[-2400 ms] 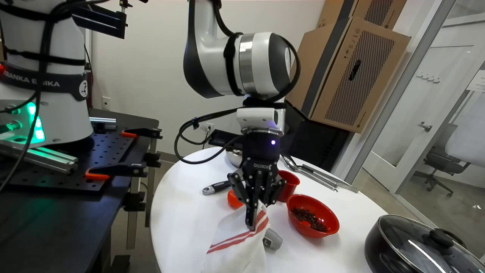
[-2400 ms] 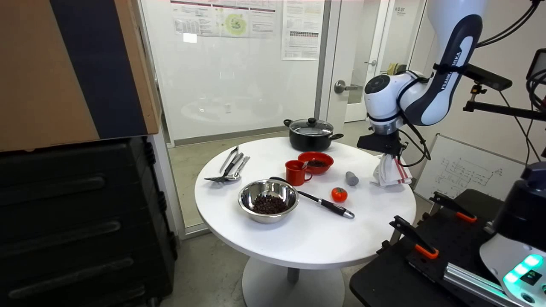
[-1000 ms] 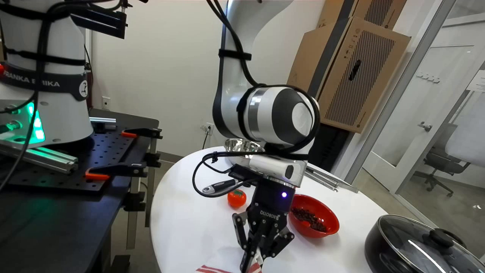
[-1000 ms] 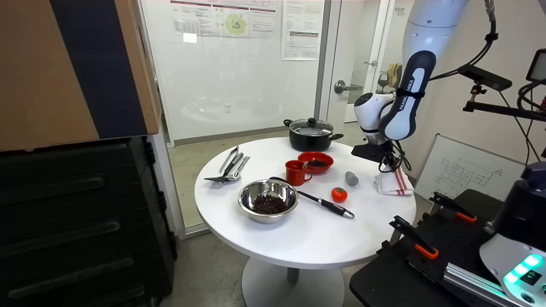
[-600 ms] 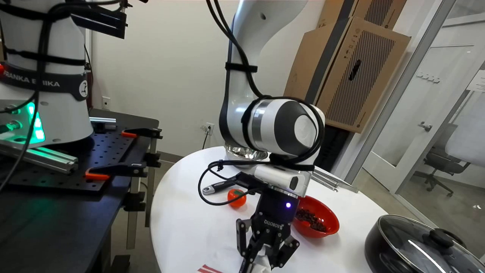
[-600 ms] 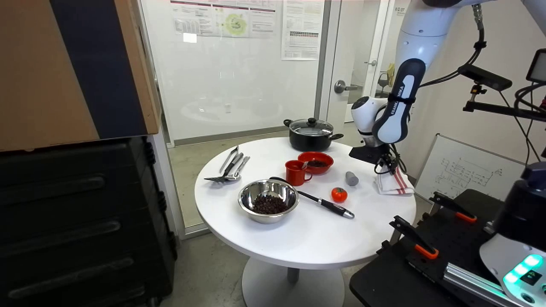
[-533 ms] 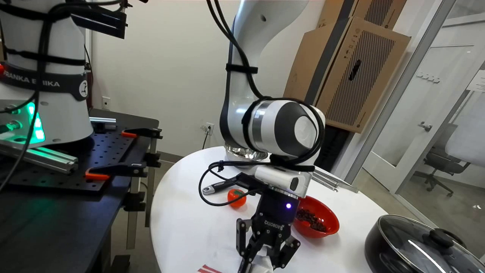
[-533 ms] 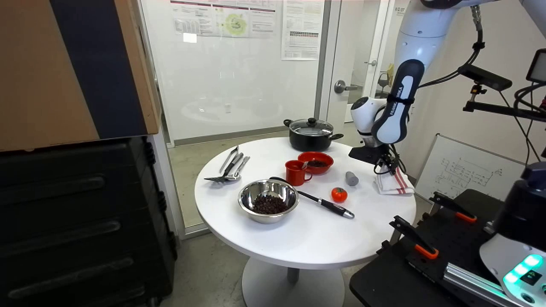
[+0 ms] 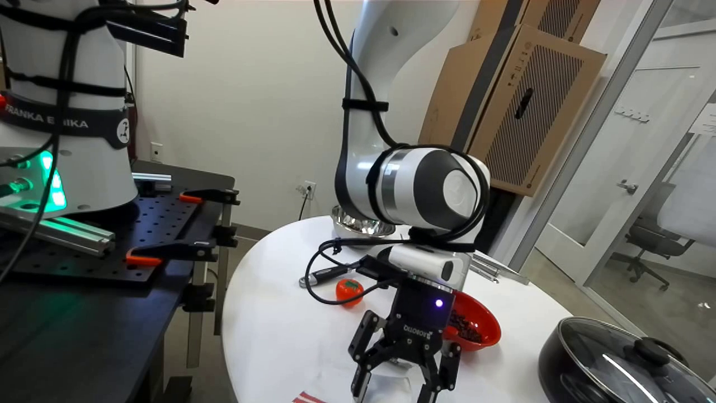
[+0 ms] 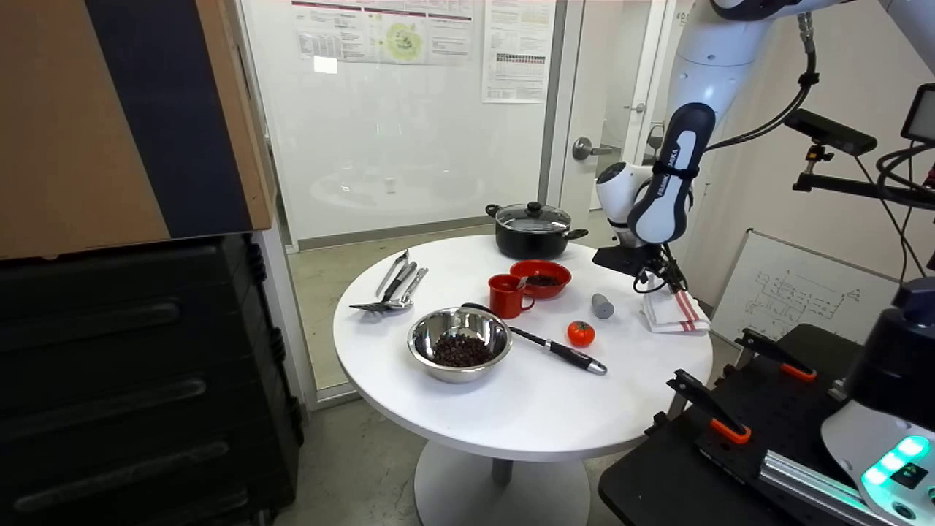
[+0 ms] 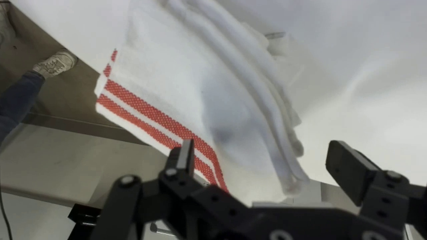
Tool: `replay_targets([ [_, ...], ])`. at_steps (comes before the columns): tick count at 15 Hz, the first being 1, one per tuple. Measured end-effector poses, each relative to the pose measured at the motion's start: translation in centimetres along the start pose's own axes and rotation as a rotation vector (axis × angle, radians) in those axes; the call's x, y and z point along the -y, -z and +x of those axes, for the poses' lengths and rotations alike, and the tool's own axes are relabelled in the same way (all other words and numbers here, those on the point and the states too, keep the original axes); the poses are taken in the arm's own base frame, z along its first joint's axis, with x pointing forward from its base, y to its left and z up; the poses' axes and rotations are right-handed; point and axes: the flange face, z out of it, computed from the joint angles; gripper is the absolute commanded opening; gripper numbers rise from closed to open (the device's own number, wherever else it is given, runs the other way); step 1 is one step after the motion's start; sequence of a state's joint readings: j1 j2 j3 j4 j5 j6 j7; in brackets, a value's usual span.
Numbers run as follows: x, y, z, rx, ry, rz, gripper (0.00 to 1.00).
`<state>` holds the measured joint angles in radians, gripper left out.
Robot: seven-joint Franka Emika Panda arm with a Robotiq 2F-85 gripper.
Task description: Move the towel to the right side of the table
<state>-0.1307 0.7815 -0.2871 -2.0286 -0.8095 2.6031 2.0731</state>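
I see a steel bowl [image 10: 459, 375] holding dark bits [image 10: 462, 351], a red mug [image 10: 505, 298] just beside a red bowl [image 10: 549, 292], and a lidded black pot [image 10: 532, 244]. A tomato [image 10: 581, 334] sits near a grey cylinder [image 10: 603, 307] and a black-handled utensil [image 10: 566, 353]. In the wrist view I make out a pale shoe [image 11: 57, 63] and blue trouser leg [image 11: 18, 96].

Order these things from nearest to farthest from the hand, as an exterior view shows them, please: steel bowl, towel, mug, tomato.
In an exterior view:
1. Towel, at the open hand, picture right.
2. Tomato, left of the towel and lower.
3. Mug, farther left.
4. Steel bowl, farthest left.
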Motion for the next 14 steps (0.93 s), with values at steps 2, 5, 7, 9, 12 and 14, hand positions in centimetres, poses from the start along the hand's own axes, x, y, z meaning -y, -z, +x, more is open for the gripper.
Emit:
replay_targets([
  [2, 0.6, 0.9, 0.5, 0.01, -0.007, 0.018, 1.0],
  [5, 1.2, 3.8, 1.9, 0.039, 0.0, 0.058, 1.0],
  [7, 1.1, 6.8, 3.3, 0.075, 0.017, 0.089, 1.0],
  [9, 0.5, 10.2, 4.7, 0.115, 0.042, 0.129, 1.0],
  [12, -1.0, 15.6, 6.4, 0.147, 0.096, 0.218, 1.0],
  [14, -2.1, 18.0, 6.9, 0.155, 0.115, 0.256, 1.0],
])
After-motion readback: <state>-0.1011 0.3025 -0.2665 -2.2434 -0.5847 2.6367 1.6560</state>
